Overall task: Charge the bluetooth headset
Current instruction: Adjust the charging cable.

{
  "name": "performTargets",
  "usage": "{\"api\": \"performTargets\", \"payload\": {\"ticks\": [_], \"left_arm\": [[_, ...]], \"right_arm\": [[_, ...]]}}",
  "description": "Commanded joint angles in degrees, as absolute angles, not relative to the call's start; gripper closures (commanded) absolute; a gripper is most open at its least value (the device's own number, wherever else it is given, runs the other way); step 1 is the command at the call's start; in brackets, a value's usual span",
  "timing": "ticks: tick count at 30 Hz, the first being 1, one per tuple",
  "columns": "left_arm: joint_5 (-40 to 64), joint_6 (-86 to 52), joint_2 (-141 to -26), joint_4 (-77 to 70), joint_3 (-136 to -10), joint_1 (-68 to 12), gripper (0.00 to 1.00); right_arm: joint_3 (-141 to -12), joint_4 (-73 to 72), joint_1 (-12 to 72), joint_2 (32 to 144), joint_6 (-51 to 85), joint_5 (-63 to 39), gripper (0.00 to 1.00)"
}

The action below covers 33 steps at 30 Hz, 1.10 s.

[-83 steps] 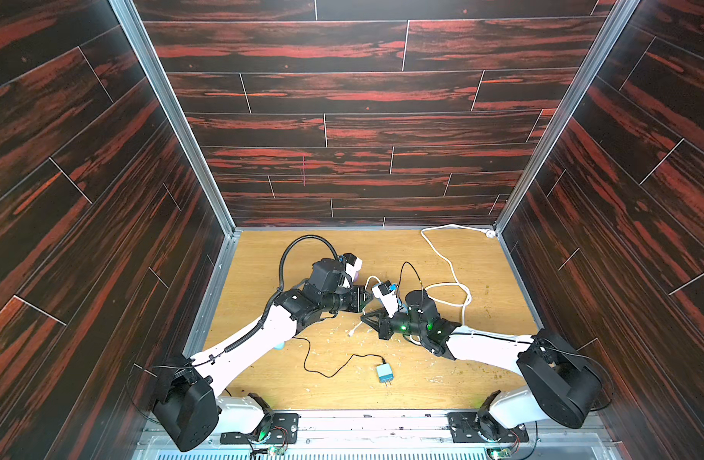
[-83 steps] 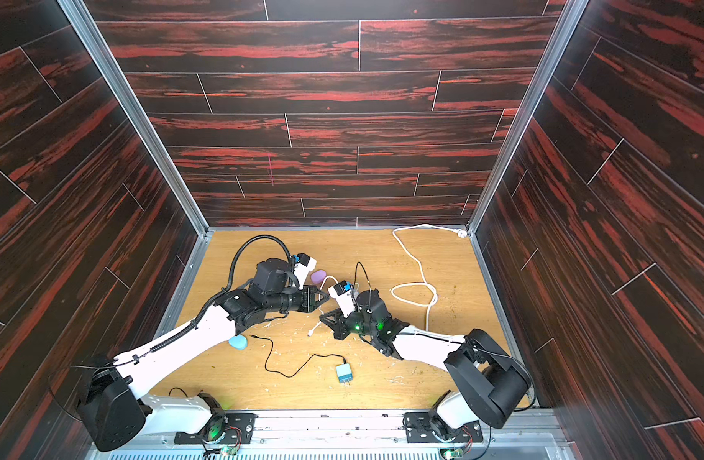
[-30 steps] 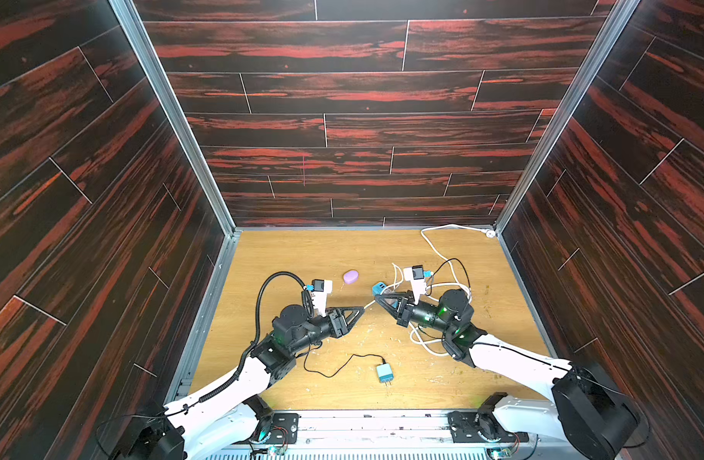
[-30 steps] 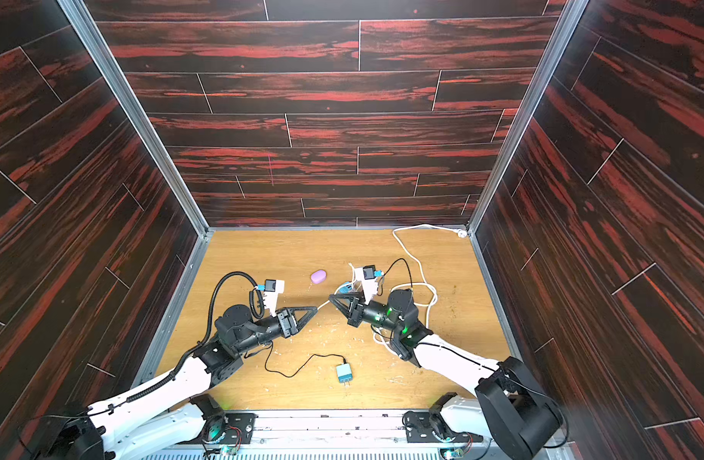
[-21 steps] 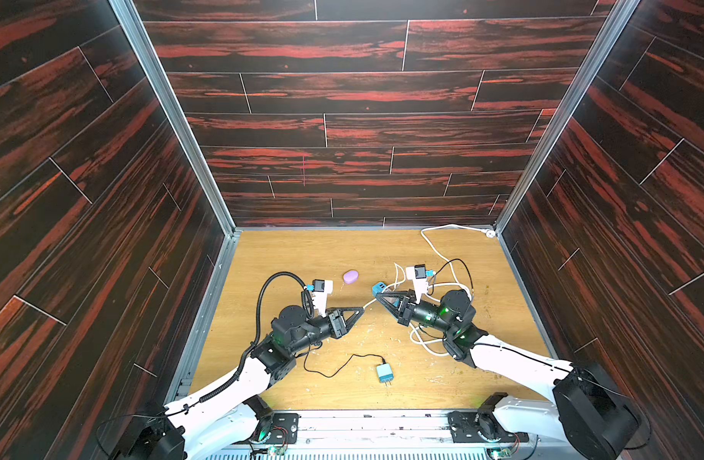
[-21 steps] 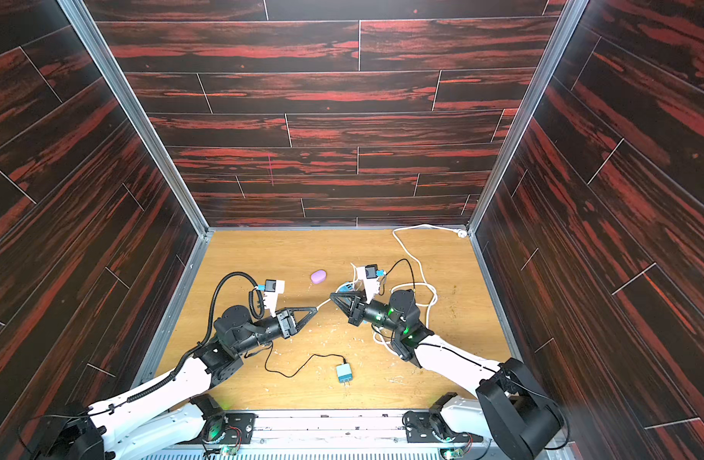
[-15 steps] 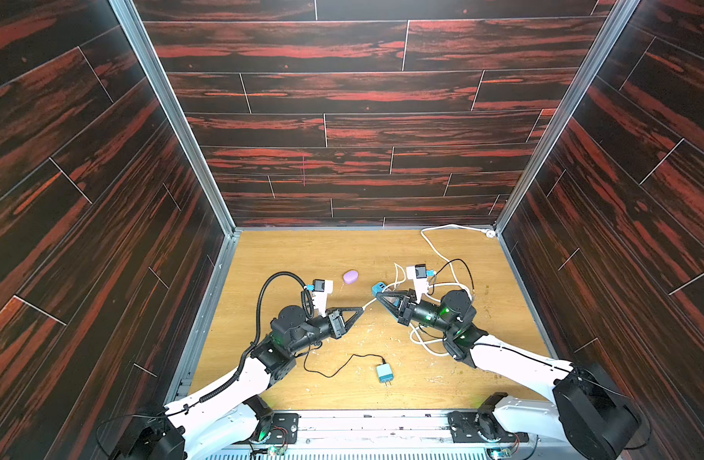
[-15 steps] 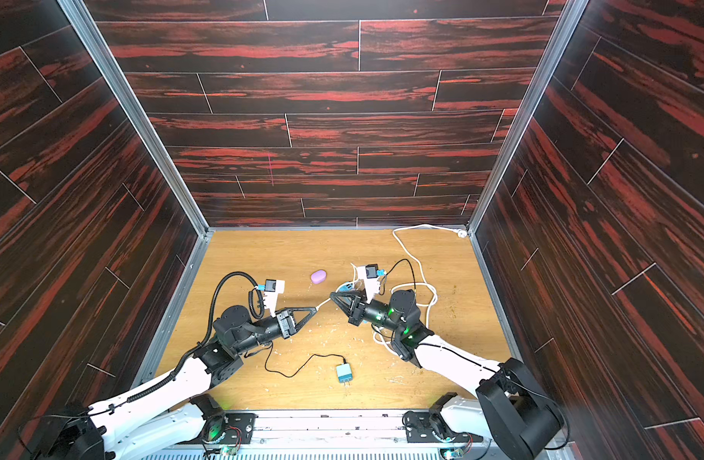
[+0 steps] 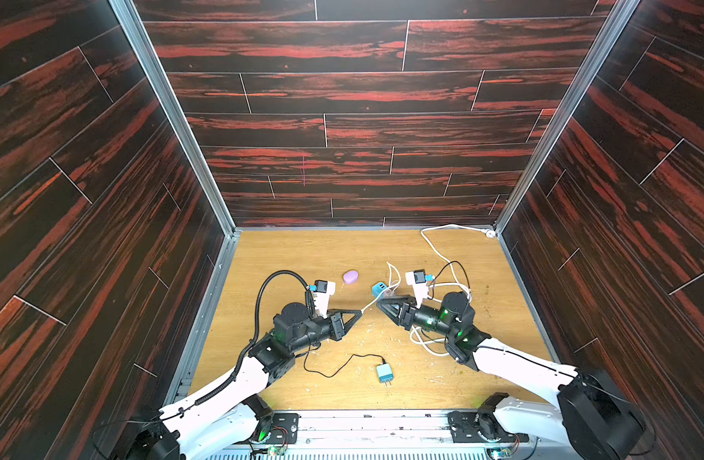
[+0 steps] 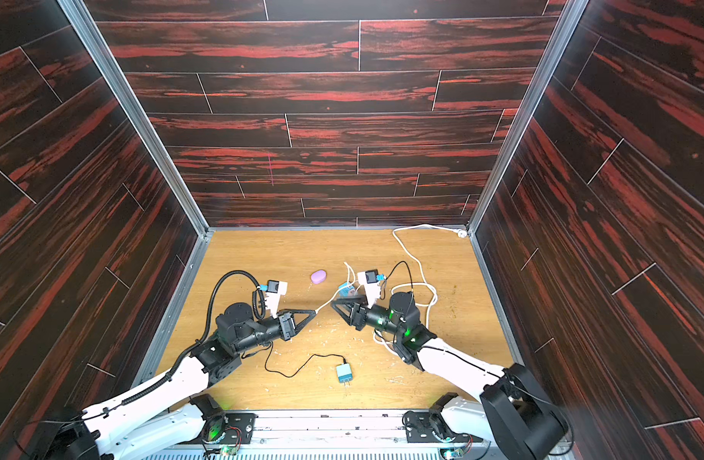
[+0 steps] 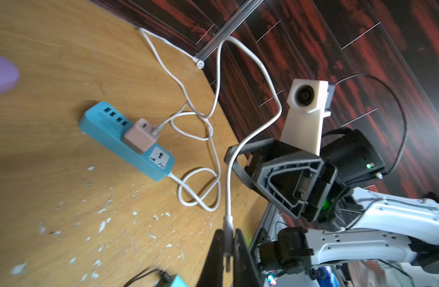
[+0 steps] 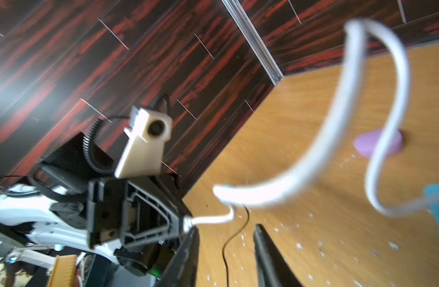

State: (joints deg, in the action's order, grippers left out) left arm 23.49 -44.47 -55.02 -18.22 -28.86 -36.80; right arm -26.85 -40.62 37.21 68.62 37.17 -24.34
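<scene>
Left gripper is pressed tight on the plug end of the thin white charging cable, with the connector tucked between its fingers. Right gripper is spread with nothing between its jaws. The cable's loop hangs just above it and, in the left wrist view, lies against one of its fingertips. In both top views the two tips nearly face each other.

Further out, the small lilac oval headset case lies on the pale wooden floor, beyond the grippers and apart from both. Just beside the right gripper sits the long teal power strip, with a pink-beige adapter plugged in and the cable running from it.

Trouble ahead? Carrying the plug to the case could catch that loop on the right fingertip. A taut cable would then drag the strip or twist the connector in the pinch. The case is loose (and looks light), so a push on its port may just slide it unless the right gripper braces it. Which way the port faces cannot be told.

Only the left wrist view shows the seated adapter and the pinch itself. Only the right wrist view shows the gap between the right jaws. The top views alone place the case against both arms, plus a spare teal charger block with a black cord.
</scene>
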Motion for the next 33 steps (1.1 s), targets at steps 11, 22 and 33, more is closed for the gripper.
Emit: {"api": "performTargets", "payload": {"ticks": [11,22,33], "left_arm": [[23.37,-26.48,-61.85,8.12,-41.64,-36.36,0.96],[36.22,-23.29,-65.17,10.25,-44.84,-36.34,0.99],[35.97,-23.05,-58.09,8.02,-43.55,-36.36,0.99]], "right_arm": [[-29.84,-16.62,37.18,58.54,23.63,-30.11,0.59],[-42.5,-12.75,37.1,67.25,19.89,-37.65,0.54],[-39.93,-20.38,34.62,71.67,25.04,-47.46,0.44]]}}
